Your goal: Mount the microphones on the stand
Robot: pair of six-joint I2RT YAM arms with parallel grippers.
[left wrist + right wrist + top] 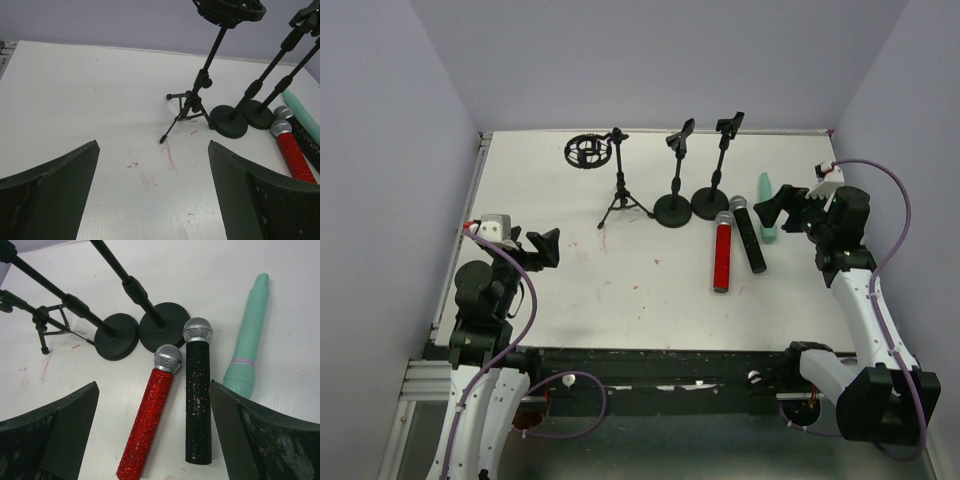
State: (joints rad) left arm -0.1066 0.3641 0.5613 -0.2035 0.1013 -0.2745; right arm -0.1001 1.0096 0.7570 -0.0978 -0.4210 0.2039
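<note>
Three microphones lie on the white table at the right: a red glitter one [722,256] [150,415], a black glitter one [748,236] [198,405], both with silver mesh heads, and a mint-green one [766,205] [247,347]. Behind them stand a tripod stand [621,180] with a round shock mount [587,151] and two round-base stands [675,180] [715,170] with clips. My right gripper [775,207] [152,435] is open above the microphones, holding nothing. My left gripper [542,247] [152,195] is open and empty at the table's left.
The table [550,200] has a raised rim at the back and left. Faint red marks stain its surface [145,172]. Purple cables loop from both arms [905,215]. Walls enclose the table on three sides.
</note>
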